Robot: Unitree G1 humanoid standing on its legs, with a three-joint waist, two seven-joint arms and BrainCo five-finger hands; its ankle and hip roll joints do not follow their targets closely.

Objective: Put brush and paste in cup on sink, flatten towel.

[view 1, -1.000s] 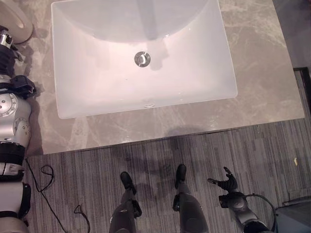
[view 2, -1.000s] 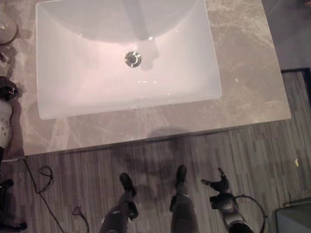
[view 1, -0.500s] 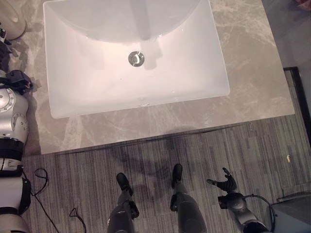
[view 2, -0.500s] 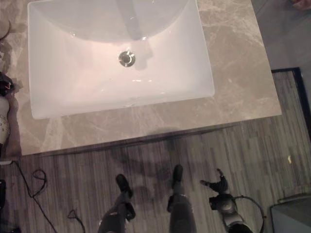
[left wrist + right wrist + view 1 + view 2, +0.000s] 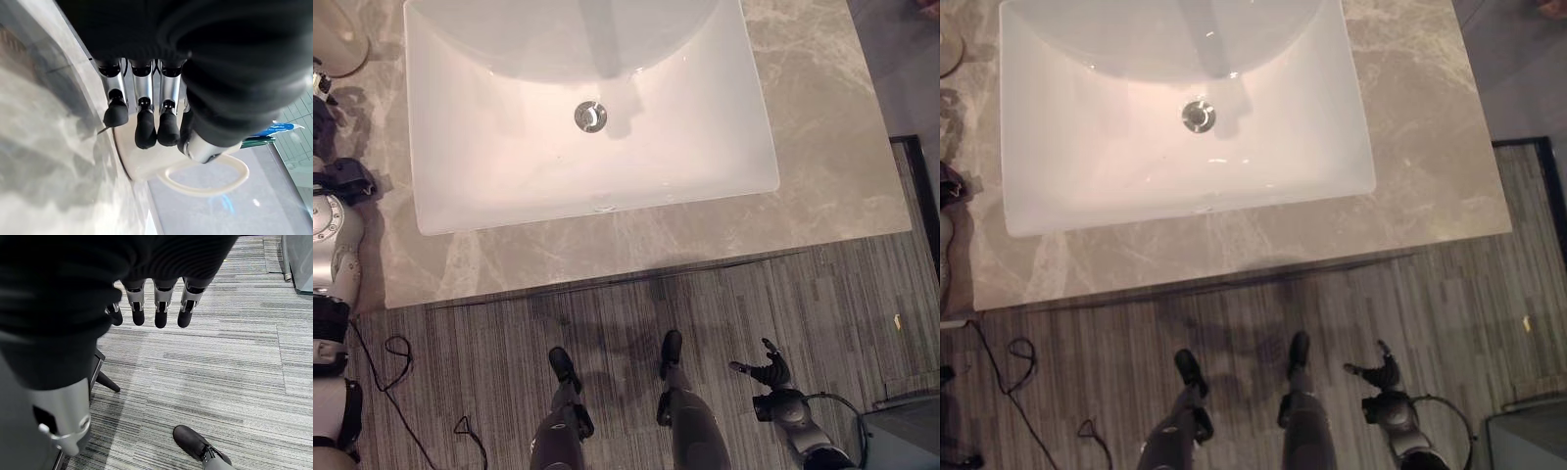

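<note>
A cream cup (image 5: 146, 164) with a loop handle stands on the marble countertop (image 5: 842, 147) left of the white sink (image 5: 440, 211); the cup (image 5: 335, 44) also sits at the far left corner in the left eye view. Blue and green items (image 5: 274, 132) poke out past its far side. My left hand (image 5: 142, 117) is nearly closed, its straight fingers reaching down to the cup's side, thumb beside them. In the left eye view the left hand (image 5: 323, 113) lies at the left edge just below the cup. My right hand (image 5: 771, 372) hangs open over the carpet, its fingers (image 5: 161, 308) straight and holding nothing.
The sink has a metal drain (image 5: 590, 116) in its middle. Striped grey carpet (image 5: 803, 304) runs along the counter's front edge. A dark grey box (image 5: 901, 431) stands at the lower right, and a black mat edge (image 5: 925, 196) lies to the right.
The whole picture has shifted a little, so the camera moved. My left arm sits slightly further toward the left edge. The right hand has stayed where it was.
</note>
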